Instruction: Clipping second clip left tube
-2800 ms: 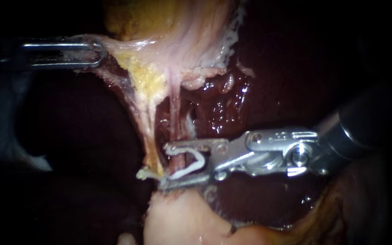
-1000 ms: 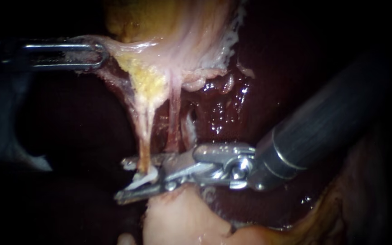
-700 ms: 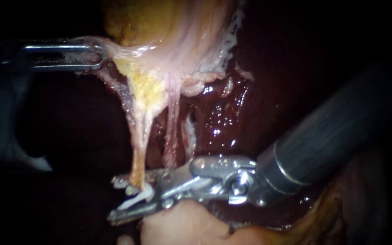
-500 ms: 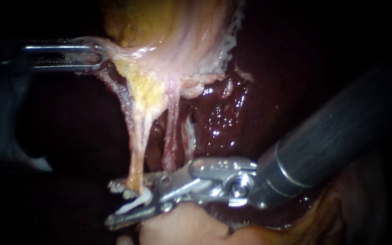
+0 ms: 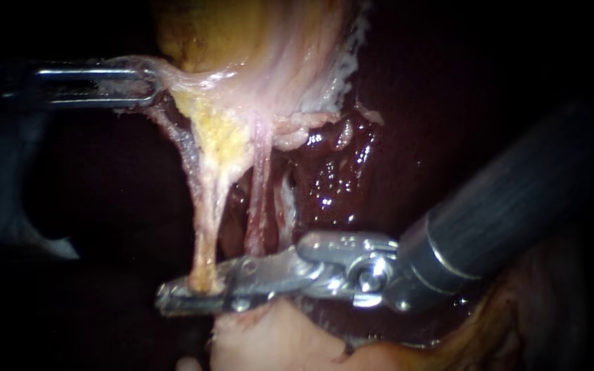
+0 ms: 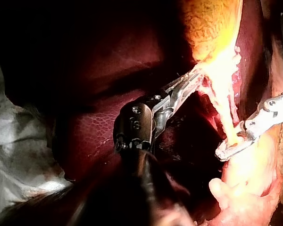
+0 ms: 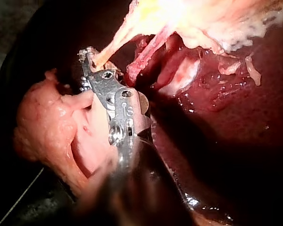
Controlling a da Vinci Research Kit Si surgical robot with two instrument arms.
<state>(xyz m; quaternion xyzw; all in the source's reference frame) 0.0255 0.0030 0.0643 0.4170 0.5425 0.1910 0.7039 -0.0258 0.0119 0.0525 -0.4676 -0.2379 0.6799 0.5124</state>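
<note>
Jaws of right instrument are clamping flat across left tube; left instrument jaws are gripping gallbladder tissue; risk: taut tube tearing or slipping free under extra pull.

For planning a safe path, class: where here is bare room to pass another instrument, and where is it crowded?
Free: the dark hollow bordered by the left instrument, gripping the gallbladder, above, the left tube beside it and the right instrument, shut on that tube, below. Crowded: the slit between left tube and right tube, with liver close behind.
</note>
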